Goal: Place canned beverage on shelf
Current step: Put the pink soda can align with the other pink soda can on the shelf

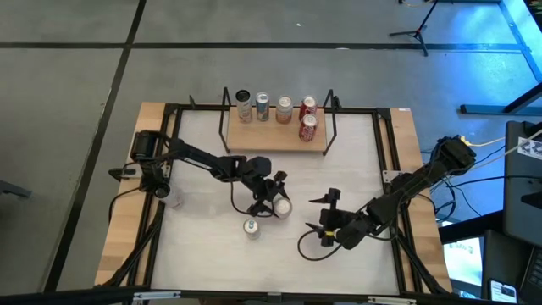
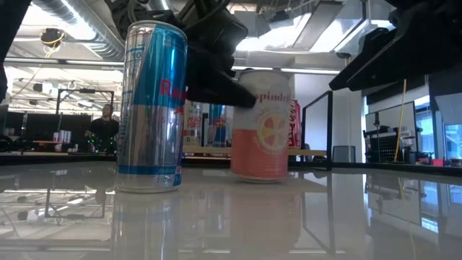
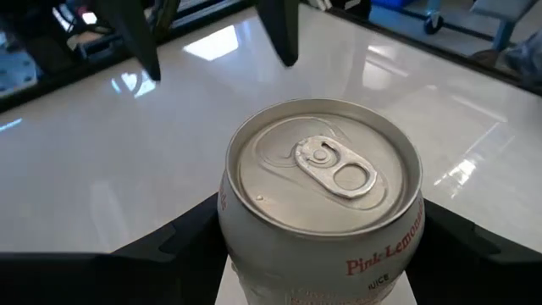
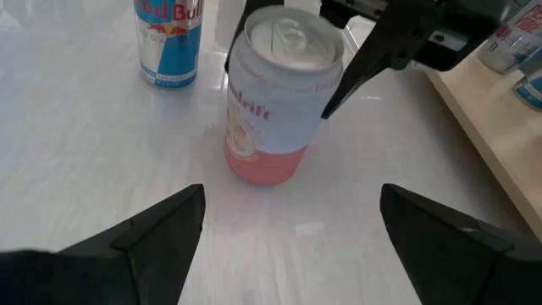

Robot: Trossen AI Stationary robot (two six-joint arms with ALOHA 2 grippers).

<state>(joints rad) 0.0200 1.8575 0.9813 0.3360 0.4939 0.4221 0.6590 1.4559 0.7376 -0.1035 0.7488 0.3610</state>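
The left gripper (image 1: 278,203) is pinching the pink can (image 4: 275,102), which is standing upright on the table (image 1: 203,246) mid-table, well apart from the shelf (image 1: 275,137) at the far edge, where five cans are sitting. A blue can (image 2: 151,105) is standing just beside it. The right gripper (image 1: 325,216) is waiting nearby, its jaws spread wide.
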